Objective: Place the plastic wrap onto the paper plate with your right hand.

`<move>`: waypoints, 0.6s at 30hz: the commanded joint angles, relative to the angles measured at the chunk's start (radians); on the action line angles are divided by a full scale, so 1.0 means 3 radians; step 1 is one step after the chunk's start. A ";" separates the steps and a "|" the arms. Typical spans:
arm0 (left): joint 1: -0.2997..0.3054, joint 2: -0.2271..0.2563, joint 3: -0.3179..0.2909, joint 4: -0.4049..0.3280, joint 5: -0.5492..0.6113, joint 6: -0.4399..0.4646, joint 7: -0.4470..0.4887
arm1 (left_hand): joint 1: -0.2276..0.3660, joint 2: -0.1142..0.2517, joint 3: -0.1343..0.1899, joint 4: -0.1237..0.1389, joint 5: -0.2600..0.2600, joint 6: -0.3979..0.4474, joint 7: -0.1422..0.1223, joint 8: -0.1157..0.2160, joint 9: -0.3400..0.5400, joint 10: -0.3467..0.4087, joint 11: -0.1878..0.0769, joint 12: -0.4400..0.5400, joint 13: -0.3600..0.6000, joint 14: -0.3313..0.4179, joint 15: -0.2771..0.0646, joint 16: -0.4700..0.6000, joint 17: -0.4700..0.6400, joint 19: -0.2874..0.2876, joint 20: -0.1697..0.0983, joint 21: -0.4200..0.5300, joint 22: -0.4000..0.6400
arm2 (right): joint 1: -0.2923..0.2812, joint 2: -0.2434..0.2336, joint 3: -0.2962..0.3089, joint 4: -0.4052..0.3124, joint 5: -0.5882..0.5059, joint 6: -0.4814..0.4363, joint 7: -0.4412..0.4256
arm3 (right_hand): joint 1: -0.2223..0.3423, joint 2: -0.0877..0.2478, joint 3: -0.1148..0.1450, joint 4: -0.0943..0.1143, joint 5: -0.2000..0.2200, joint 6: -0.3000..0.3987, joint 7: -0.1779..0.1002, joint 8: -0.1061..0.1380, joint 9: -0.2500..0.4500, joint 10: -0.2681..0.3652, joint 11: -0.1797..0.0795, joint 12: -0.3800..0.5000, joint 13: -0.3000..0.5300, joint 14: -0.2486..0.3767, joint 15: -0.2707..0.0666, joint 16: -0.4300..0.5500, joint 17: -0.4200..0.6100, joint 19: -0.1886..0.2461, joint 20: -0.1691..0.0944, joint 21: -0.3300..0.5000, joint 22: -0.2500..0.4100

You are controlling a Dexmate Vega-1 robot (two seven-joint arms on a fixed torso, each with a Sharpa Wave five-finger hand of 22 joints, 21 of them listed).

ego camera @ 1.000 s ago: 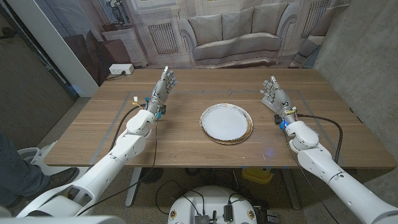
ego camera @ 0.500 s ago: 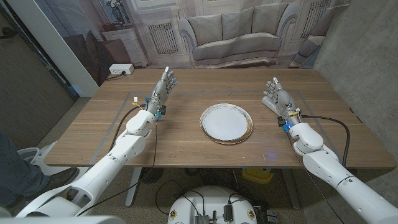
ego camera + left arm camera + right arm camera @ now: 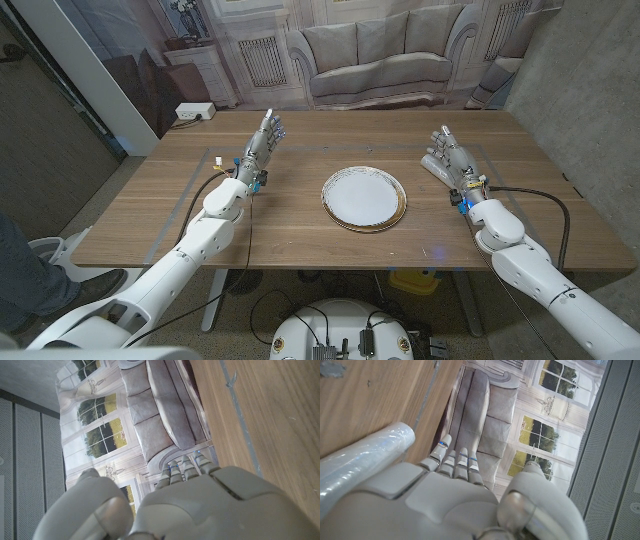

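The white paper plate (image 3: 363,197) with a gold rim lies at the table's middle, with nothing on it. A roll of clear plastic wrap (image 3: 360,467) lies on the wood below my raised right hand (image 3: 445,495), whose fingers are stretched out straight and not wrapped round it. In the head view my right hand (image 3: 450,155) stands to the right of the plate, with a pale bit of the roll (image 3: 430,163) on its plate side. My left hand (image 3: 265,138) stands left of the plate, fingers up and apart, holding nothing.
Grey tape lines (image 3: 200,185) mark a rectangle on the wooden table (image 3: 300,240). A cable (image 3: 545,205) loops beside my right forearm near the table's right edge. A person's leg (image 3: 25,265) shows at the left edge, off the table.
My right hand and forearm have shifted slightly to the right, away from the plate. The left arm and the plate have not moved.
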State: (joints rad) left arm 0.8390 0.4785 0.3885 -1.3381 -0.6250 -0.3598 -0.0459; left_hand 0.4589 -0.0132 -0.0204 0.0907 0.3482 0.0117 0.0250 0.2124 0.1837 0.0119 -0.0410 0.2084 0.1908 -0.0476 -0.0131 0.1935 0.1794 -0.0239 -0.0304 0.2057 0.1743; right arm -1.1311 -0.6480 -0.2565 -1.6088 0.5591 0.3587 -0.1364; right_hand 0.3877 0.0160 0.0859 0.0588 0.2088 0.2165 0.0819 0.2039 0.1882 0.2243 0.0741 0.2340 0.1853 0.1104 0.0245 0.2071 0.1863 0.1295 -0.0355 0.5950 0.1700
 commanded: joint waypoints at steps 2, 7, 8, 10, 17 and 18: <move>-0.0052 -0.0018 0.0013 0.0072 -0.0013 -0.0017 -0.0055 | 0.0018 0.0010 -0.0002 -0.0009 0.0026 0.0016 0.0005 -0.0007 0.0018 0.0018 -0.0010 0.0006 -0.0003 0.0020 0.0005 -0.0007 0.0009 0.0008 -0.0007 -0.0001 0.0011 | -0.0104 -0.0022 0.0073 -0.0099 0.0011 0.0022 -0.0042 | 0.0010 0.0017 0.0004 -0.0009 -0.0011 0.0036 -0.0001 0.0024 0.0009 0.0029 0.0006 0.0012 0.0012 0.0032 0.0001 0.0013 0.0007 0.0028 -0.0121 -0.0018 0.0006; -0.0073 -0.0017 0.0019 0.0082 -0.0011 -0.0001 -0.0065 | 0.0024 0.0013 -0.0002 -0.0011 0.0025 0.0021 0.0001 -0.0006 0.0018 0.0016 -0.0008 0.0004 -0.0003 0.0021 0.0008 -0.0008 0.0009 0.0008 -0.0006 -0.0002 0.0012 | -0.0139 -0.0034 0.0104 -0.0135 0.0001 0.0028 -0.0064 | 0.0009 0.0020 0.0003 -0.0010 -0.0012 0.0042 -0.0002 0.0023 0.0009 0.0027 0.0003 0.0010 0.0012 0.0040 0.0001 0.0013 0.0007 0.0033 -0.0117 -0.0025 0.0006; -0.0077 -0.0020 0.0020 0.0088 -0.0013 -0.0001 -0.0070 | 0.0025 0.0014 -0.0003 -0.0011 0.0025 0.0023 0.0003 -0.0006 0.0018 0.0017 -0.0005 0.0004 -0.0003 0.0023 0.0006 -0.0007 0.0009 0.0009 -0.0008 -0.0003 0.0012 | -0.0144 -0.0037 0.0109 -0.0141 0.0001 0.0028 -0.0065 | 0.0009 0.0020 0.0003 -0.0010 -0.0012 0.0042 -0.0001 0.0023 0.0009 0.0029 0.0005 0.0010 0.0012 0.0039 0.0001 0.0012 0.0007 0.0035 -0.0119 -0.0027 0.0006; -0.0085 -0.0025 0.0023 0.0097 -0.0013 -0.0003 -0.0075 | 0.0028 0.0015 -0.0003 -0.0012 0.0025 0.0024 0.0004 -0.0007 0.0018 0.0016 -0.0010 0.0004 -0.0003 0.0023 0.0007 -0.0008 0.0009 0.0009 -0.0008 -0.0003 0.0012 | -0.0157 -0.0042 0.0120 -0.0153 -0.0003 0.0027 -0.0074 | 0.0009 0.0021 0.0002 -0.0011 -0.0013 0.0045 0.0000 0.0023 0.0009 0.0032 0.0003 0.0010 0.0012 0.0039 0.0002 0.0011 0.0007 0.0036 -0.0118 -0.0031 0.0006; -0.0105 -0.0038 0.0036 0.0116 -0.0003 -0.0004 -0.0080 | 0.0037 0.0020 -0.0005 -0.0015 0.0023 0.0030 0.0004 -0.0007 0.0019 0.0023 -0.0011 0.0005 -0.0003 0.0023 0.0009 -0.0010 0.0010 0.0010 -0.0006 -0.0005 0.0012 | -0.0253 -0.0098 0.0195 -0.0244 -0.0033 0.0012 -0.0131 | 0.0008 0.0024 0.0001 -0.0012 -0.0014 0.0049 0.0000 0.0020 0.0009 0.0035 0.0003 0.0009 0.0012 0.0041 0.0003 0.0007 0.0008 0.0043 -0.0115 -0.0041 0.0007; -0.0106 -0.0041 0.0036 0.0119 -0.0003 -0.0008 -0.0081 | 0.0039 0.0021 -0.0005 -0.0015 0.0023 0.0030 0.0006 -0.0007 0.0019 0.0025 -0.0016 0.0005 -0.0003 0.0024 0.0007 -0.0010 0.0010 0.0010 -0.0004 -0.0005 0.0012 | -0.0272 -0.0107 0.0210 -0.0262 -0.0033 0.0004 -0.0142 | 0.0009 0.0024 0.0001 -0.0013 -0.0014 0.0049 -0.0001 0.0020 0.0009 0.0038 0.0006 0.0009 0.0012 0.0042 0.0002 0.0007 0.0008 0.0043 -0.0113 -0.0043 0.0007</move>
State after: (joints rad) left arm 0.8177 0.4721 0.3946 -1.3134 -0.6271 -0.3621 -0.0644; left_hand 0.4628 -0.0092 -0.0206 0.0910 0.3482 0.0136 0.0230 0.2124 0.1837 0.0118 -0.0409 0.2083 0.1908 -0.0477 -0.0131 0.1935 0.1794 -0.0239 -0.0304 0.2057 0.1743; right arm -1.1730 -0.6607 -0.2249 -1.6500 0.5574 0.3631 -0.1564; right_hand 0.3877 0.0161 0.0859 0.0589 0.2088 0.2272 0.0820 0.2039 0.1882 0.2250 0.0749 0.2339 0.1853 0.1118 0.0231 0.2071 0.1864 0.1348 -0.0409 0.5842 0.1699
